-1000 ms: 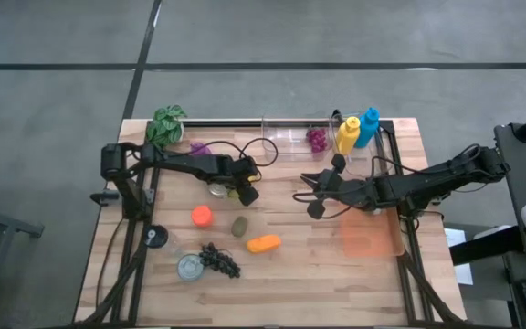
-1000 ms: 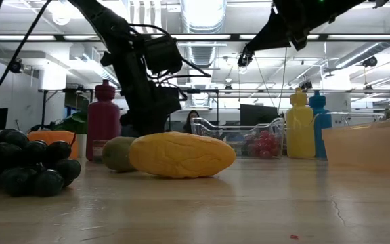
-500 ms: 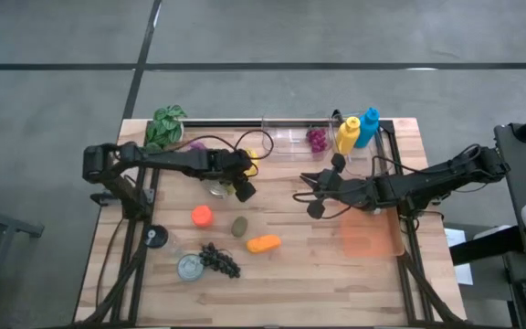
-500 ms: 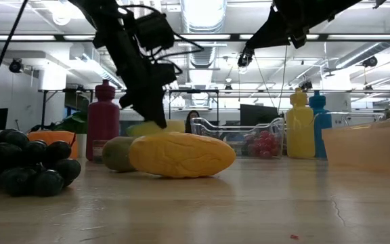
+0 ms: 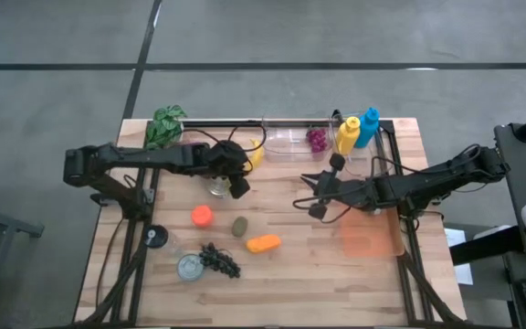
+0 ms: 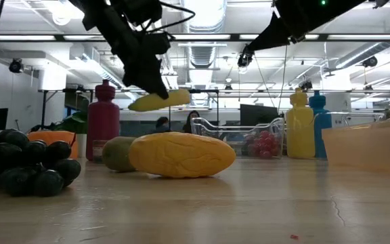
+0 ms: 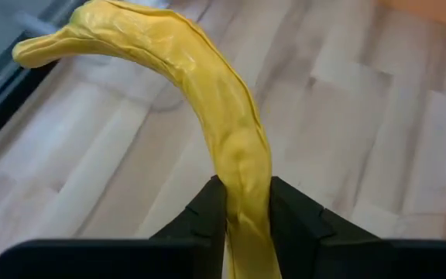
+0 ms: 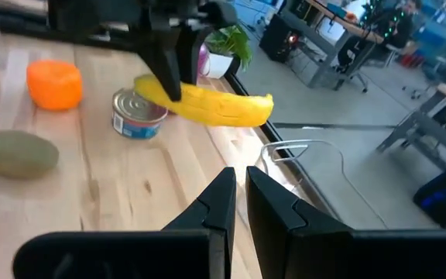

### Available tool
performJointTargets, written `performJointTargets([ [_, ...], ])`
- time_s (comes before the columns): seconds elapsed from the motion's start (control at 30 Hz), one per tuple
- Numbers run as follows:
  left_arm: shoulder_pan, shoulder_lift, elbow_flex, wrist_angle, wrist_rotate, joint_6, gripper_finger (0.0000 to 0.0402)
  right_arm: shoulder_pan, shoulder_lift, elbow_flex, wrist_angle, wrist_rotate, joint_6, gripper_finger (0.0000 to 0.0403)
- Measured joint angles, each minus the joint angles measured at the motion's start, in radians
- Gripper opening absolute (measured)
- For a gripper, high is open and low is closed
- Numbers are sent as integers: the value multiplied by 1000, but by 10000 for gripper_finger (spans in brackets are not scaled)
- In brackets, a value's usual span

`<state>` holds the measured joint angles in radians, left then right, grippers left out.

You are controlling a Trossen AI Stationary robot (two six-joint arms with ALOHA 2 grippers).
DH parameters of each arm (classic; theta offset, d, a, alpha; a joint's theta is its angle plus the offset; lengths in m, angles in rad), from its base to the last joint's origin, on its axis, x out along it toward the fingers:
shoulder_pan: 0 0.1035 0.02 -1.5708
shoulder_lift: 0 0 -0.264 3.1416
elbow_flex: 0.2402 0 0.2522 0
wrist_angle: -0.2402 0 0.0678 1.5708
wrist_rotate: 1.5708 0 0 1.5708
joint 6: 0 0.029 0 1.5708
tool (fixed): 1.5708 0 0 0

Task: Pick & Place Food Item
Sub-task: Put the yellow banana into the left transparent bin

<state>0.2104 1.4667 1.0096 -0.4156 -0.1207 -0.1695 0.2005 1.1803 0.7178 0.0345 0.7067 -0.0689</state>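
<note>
Raised since half a second ago: long curved yellow banana [image 6: 160,101], now well above the light wooden slatted table [image 5: 309,265], clamped at one end in the left pincer [image 5: 236,185], clear of the oval yellow-orange fruit [image 6: 181,154] and green-brown kiwi [image 6: 118,153] lying below. Hanging mid-table beside the translucent orange square container [image 5: 369,239]: right pincer [image 5: 316,194], fingers almost together, grasping nothing. Standing by the far edge: yellow plastic bottle [image 5: 348,135], blue plastic bottle [image 5: 367,127]. Lying near the front: dark grape bunch [image 5: 220,260], small round tin can [image 5: 190,267]
</note>
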Motion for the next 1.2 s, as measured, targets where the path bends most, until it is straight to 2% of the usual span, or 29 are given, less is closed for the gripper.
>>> performJointTargets([
  [0.27,0,1,0,89,283,131,78,0,1,-34,1,0,-111,29],
  [0.5,1,2,0,140,410,180,78,7,1,-49,14,-4,-190,29],
  [0.63,1,2,0,146,421,174,78,6,2,-47,23,-4,-244,29],
  [1.03,1,2,0,161,422,169,78,5,2,-25,25,-11,-256,29],
  [1.2,1,2,0,162,422,135,78,5,2,-25,26,-11,-275,52],
])
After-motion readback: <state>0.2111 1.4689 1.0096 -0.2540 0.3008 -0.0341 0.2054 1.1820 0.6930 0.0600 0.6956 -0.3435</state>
